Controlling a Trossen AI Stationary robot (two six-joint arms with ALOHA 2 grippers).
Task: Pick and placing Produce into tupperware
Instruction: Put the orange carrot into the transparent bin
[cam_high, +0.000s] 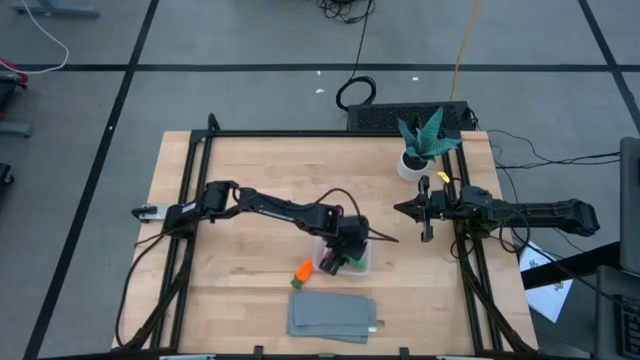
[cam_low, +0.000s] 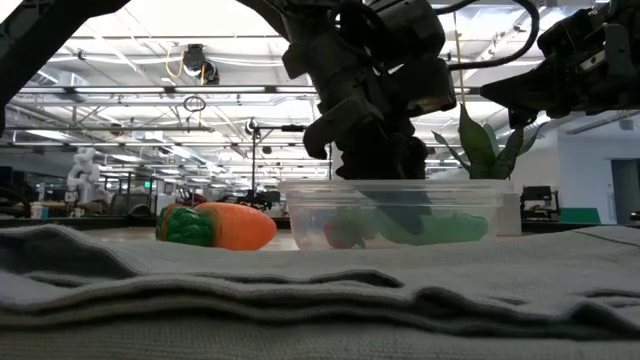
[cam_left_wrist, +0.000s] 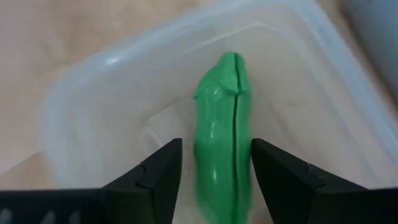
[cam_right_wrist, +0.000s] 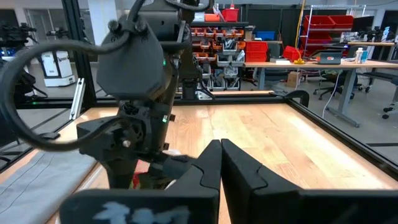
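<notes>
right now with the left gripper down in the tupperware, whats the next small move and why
Probably lift the left gripper straight up out of the tupperware: its fingers are apart, with a gap either side of the green pod, which seems to lie inside. The carrot waits outside.

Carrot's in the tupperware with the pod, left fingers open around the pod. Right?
Not quite. The carrot lies on the table outside the tupperware; the high and low views show it beside the container. The rest holds: the pod is inside, between the open fingers of the left gripper.
</notes>
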